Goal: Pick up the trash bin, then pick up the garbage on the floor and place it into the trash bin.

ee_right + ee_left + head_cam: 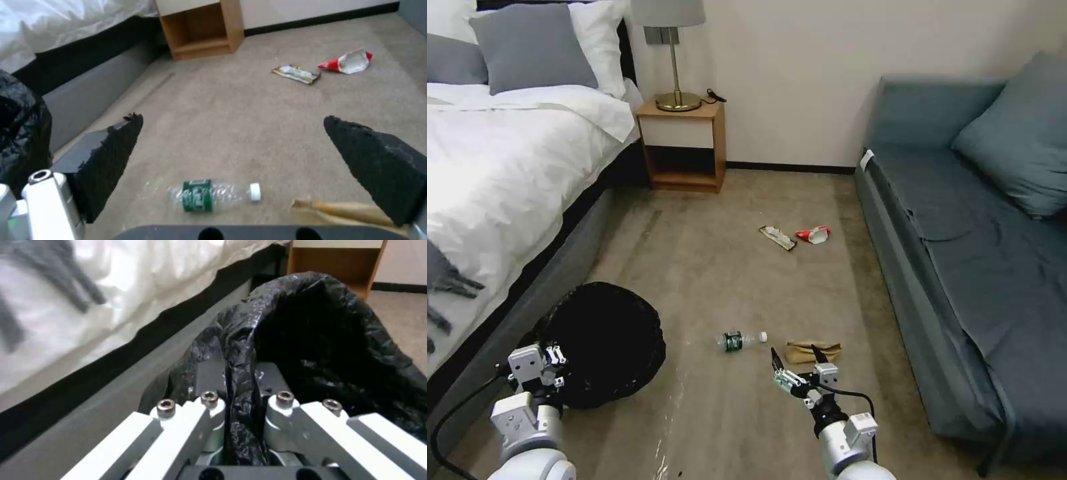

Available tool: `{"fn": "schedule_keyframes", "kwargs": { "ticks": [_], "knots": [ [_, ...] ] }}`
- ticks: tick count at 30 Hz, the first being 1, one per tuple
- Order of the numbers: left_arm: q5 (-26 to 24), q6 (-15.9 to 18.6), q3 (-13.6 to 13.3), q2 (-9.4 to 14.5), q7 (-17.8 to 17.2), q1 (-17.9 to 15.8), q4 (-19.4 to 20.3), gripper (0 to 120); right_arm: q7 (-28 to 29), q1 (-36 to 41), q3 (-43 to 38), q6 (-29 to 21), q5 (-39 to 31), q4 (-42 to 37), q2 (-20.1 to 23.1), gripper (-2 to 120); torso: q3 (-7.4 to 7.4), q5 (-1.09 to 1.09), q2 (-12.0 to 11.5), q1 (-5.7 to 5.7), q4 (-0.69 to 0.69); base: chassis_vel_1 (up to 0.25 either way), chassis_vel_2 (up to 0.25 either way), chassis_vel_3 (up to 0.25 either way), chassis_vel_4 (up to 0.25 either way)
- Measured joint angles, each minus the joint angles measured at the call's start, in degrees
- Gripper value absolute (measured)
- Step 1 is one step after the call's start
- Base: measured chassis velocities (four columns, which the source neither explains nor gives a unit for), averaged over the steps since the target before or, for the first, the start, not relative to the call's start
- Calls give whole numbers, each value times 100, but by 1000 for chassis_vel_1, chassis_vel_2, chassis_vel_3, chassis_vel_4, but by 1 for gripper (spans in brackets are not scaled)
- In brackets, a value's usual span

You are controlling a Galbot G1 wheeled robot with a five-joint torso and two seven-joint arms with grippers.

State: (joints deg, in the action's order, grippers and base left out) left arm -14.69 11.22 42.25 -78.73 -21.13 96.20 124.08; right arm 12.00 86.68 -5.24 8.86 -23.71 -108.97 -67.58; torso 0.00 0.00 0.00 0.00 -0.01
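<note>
We see a black crinkled liner on the trash bin [602, 343], a clear bottle [740, 341] with green label and white cap, crumpled brown paper [812, 351], a brown-and-white wrapper [777, 237], a red-and-white packet [814, 235], beige carpet [714, 267].

Black bag [602, 343] hides the trash bin's white body.
</note>
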Motion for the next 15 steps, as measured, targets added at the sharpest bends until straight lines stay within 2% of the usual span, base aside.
{"fn": "schedule_keyframes", "kwargs": {
  "ticks": [9, 15],
  "knots": [
    [-25, -47, 4, 22, 12, -53, -156, 6, -5, -40, 26, -12, 110, 105, -17, 100, 0, 0, 0, 0, 1, -146, 149, 159, -155],
    [-77, -60, 30, 41, 20, -87, -199, 6, -31, -104, 118, -17, 188, 209, -49, 100, 0, 0, 0, 0, 1, -167, 163, 174, -202]
  ]
}}
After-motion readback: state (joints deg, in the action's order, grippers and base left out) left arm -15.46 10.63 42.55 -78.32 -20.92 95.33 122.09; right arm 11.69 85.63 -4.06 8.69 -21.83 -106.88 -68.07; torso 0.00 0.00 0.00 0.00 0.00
